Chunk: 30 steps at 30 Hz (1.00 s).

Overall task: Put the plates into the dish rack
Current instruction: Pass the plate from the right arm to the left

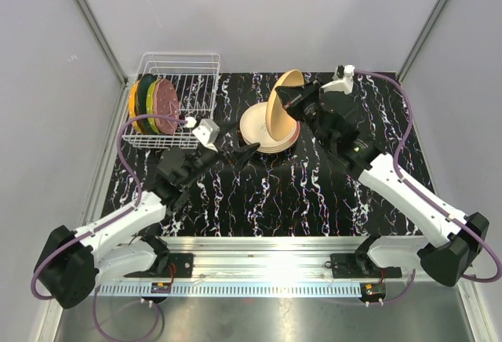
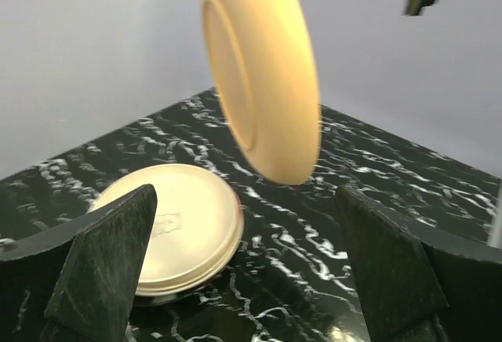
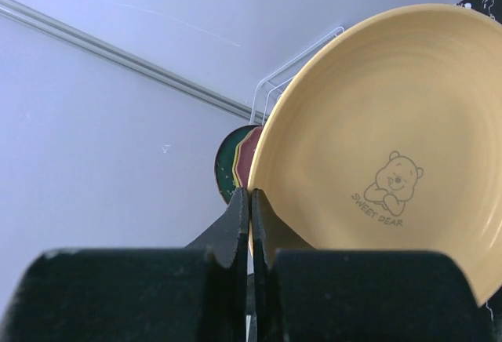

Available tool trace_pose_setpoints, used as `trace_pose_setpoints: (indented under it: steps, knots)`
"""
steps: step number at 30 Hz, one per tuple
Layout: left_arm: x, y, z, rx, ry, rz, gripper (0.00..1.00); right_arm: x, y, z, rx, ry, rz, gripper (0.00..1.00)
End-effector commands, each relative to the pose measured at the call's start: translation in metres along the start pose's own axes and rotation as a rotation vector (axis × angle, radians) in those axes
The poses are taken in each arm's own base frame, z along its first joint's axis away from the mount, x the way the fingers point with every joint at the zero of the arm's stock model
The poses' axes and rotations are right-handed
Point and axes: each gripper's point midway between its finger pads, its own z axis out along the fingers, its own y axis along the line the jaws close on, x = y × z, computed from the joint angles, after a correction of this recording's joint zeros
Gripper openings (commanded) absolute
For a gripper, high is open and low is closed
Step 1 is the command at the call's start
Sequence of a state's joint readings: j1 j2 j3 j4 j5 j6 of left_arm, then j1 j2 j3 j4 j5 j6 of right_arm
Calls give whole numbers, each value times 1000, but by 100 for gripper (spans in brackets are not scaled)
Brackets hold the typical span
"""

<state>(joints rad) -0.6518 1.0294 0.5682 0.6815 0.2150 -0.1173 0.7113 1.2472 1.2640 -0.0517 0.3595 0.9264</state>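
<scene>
My right gripper [image 1: 292, 100] is shut on the rim of a tan plate [image 1: 281, 105] and holds it on edge above the stack of pale plates [image 1: 255, 126]. The tan plate fills the right wrist view [image 3: 384, 146], printed with a bear, and hangs in the left wrist view [image 2: 263, 67]. My left gripper [image 1: 245, 152] is open and empty, well above the mat just left of the stack [image 2: 184, 228]. The white wire dish rack [image 1: 184, 95] stands at the back left with four plates [image 1: 153, 105] on edge in its left end.
A black marbled mat [image 1: 298, 193] covers the table. Grey walls close in the back and sides. A metal rail [image 1: 259, 263] runs along the near edge by the arm bases. The rack's right part has bare prongs.
</scene>
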Motion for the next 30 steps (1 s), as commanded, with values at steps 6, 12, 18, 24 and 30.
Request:
trace_pose_setpoints:
  steps: [6, 12, 18, 24, 30]
  knots:
    - [-41, -55, 40, 189, -111, -15, 99, -23, 34, -12, -116, -68, 171, 0]
    - [-34, -34, 70, 1, -52, 13, 99, -24, 30, -26, -113, -57, 221, 0]
    - [-27, -36, 94, -137, 25, 152, 97, -27, 29, -32, -112, -60, 240, 0]
    - [-23, -26, 102, -320, 92, 281, 82, -26, 33, -33, -120, -44, 246, 0]
    - [-28, -23, 99, -340, 78, 295, 45, -29, 29, -39, -116, -56, 262, 0]
